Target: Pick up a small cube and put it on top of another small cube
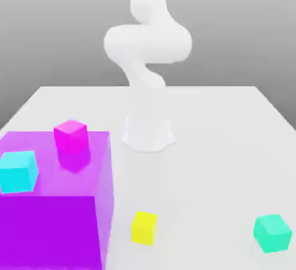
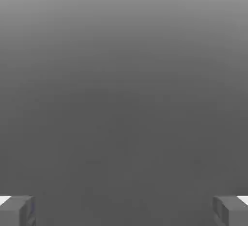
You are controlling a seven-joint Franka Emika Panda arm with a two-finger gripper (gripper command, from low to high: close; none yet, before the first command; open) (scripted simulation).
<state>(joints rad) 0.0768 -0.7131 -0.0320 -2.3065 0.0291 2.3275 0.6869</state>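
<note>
Teal-green is the colour of the small plain cube (image 1: pixel 272 233) we need to pick up. It sits on the white worktop (image 1: pixel 219 147), near the front edge at the exterior view's right. The small bright yellow cube (image 1: pixel 143 228) sits on the worktop too, well apart from it, just beside the huge purple block (image 1: pixel 49 228). A magenta cube (image 1: pixel 71 136) and a sky-blue cube (image 1: pixel 18 171) rest on top of that block.

We think nothing of the job is done yet. Both cubes lie alone. We must go to the teal-green one, grab it, lift it, and set it on the yellow one.

Our tool (image 2: pixel 124 210) is wide open and holds nothing. Its two fingers (image 2: pixel 17 210) stand far apart.

The teal-green cube sits flat, turned a little so one corner faces us. A cube has no long side.
</note>
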